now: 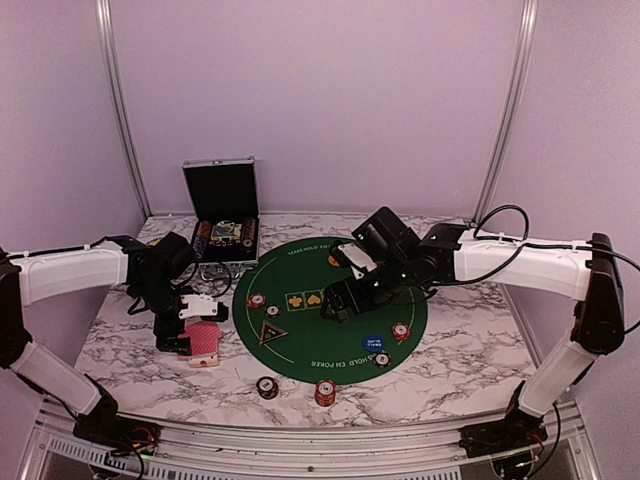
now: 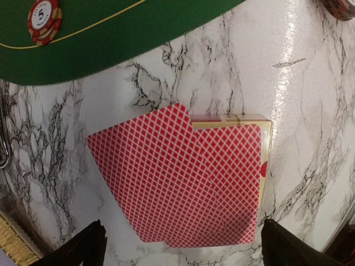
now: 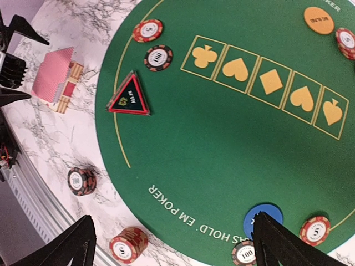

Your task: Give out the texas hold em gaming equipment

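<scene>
Red-backed playing cards [image 2: 177, 177] lie face down on the marble table [image 1: 450, 370], just left of the round green mat [image 3: 222, 138] and level with its near half. The top card sits skewed on the pack, with one corner fanned out past the pack's edge.

The left pincer [image 2: 180, 246] hangs directly above the pack with its jaws wide. In the wrist view one black fingertip stands at each side, and the cards span the gap between them. The tips do not touch the cards.

On the left part of the mat:
- a red-white chip [image 3: 147, 30]
- a dark chip [image 3: 158, 57] just beside it
- a triangular black marker [image 3: 128, 95] on the near side of both

A round orange marker [image 3: 319, 19] lies on the far part of the mat. A round blue marker [image 3: 263, 213] lies on the near right part, with a second red-white chip [image 3: 315, 230] and a second dark chip [image 3: 244, 254] close by. Off the mat, on the marble at its near edge, stand a dark chip stack [image 3: 82, 181] and a red-white chip stack [image 3: 128, 244], apart from each other.

The right pincer [image 3: 175, 241] is above the middle of the mat with its jaws wide, holding nothing.

An open silver case [image 1: 222, 190] stands at the far left of the table, with its lid upright.
</scene>
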`<act>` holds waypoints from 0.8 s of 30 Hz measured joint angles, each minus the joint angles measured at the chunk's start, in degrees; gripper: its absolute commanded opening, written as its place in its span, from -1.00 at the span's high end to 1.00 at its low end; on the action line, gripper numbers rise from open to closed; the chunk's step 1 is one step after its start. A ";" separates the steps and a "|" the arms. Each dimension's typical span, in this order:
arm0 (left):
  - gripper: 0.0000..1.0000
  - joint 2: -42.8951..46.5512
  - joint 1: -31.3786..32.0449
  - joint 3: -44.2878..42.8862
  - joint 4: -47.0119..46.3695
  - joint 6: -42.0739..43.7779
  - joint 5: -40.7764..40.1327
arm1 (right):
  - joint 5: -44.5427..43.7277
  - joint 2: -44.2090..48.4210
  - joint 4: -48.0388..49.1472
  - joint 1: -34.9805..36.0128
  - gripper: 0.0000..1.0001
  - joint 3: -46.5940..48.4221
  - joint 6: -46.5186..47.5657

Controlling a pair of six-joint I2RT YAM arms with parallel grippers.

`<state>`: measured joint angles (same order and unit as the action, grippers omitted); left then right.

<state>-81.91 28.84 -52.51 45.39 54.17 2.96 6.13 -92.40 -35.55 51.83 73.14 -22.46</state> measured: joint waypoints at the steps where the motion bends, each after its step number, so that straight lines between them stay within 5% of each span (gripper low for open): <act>1: -0.98 0.00 0.00 -0.46 0.04 0.00 0.02 | 0.92 -0.09 0.68 0.00 -0.92 0.00 -0.11; 12: -0.98 0.61 -1.11 -1.14 3.02 -0.02 3.50 | 19.74 -15.69 14.88 0.00 -0.62 6.40 -2.89; 24: -0.98 -5.29 -8.20 -10.14 5.55 2.89 10.34 | 24.52 -22.05 21.57 0.24 -0.53 11.41 -5.03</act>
<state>-87.20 20.64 -62.65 50.94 57.06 13.30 30.65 -114.45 -13.98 52.07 84.55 -27.49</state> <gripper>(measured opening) 0.990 0.792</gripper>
